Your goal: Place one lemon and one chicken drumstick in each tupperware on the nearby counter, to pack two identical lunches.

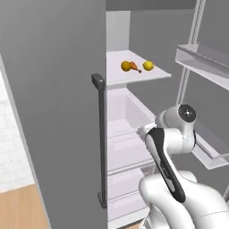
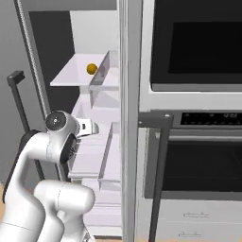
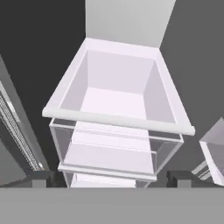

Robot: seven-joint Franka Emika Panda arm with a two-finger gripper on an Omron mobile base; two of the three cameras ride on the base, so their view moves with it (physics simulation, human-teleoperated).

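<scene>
A brownish chicken drumstick [image 1: 129,66] and a yellow lemon [image 1: 148,65] lie side by side on a white shelf [image 1: 134,76] high inside the open fridge. In the right base view one yellow-orange piece [image 2: 91,69] shows on that shelf; I cannot tell which food it is. My gripper [image 2: 93,127] hangs well below the shelf, in front of the fridge's lower drawers. It is open, and its fingertips [image 3: 43,177] stand far apart with nothing between them. The tupperware and the counter are out of view.
A white bin [image 3: 118,120] sits straight ahead of the hand, with clear drawers [image 3: 109,155] under it. The grey fridge door with a dark handle [image 1: 102,134] stands to the left, door shelves [image 1: 201,58] to the right. A wall oven [image 2: 198,42] borders the fridge.
</scene>
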